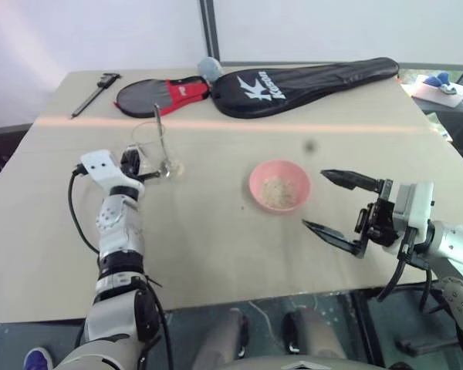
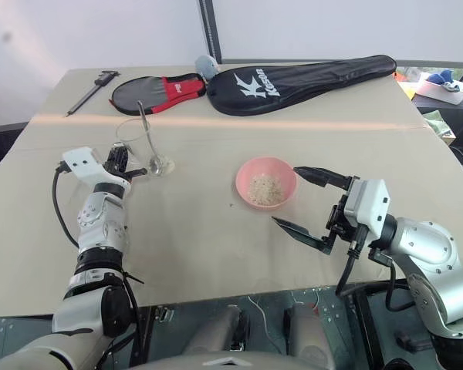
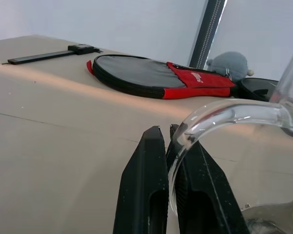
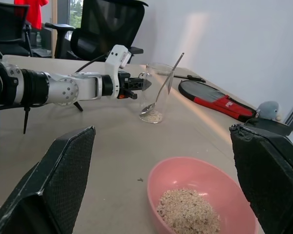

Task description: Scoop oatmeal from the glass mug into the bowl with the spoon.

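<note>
- Left gripper (image 3: 167, 146): fingers pressed together on the handle of the glass mug (image 1: 153, 149), which stands upright on the table (image 1: 216, 247).
- Spoon (image 4: 161, 87): stands in the mug, bowl down among oatmeal (image 4: 154, 116), handle leaning up past the rim.
- Right gripper (image 2: 305, 202): jaws spread wide, holding nothing, just beside the pink bowl (image 2: 266, 182), which contains flakes.
- Beyond the mug: red-and-black racket cover (image 1: 160, 95), black racket cover (image 1: 309, 83), caliper (image 1: 95, 92).

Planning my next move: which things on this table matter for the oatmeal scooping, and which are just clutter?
Job: glass mug, spoon standing in it, oatmeal, pink bowl.

Clutter: black racket cover, red-and-black paddle case, caliper, grey plush toy.
</note>
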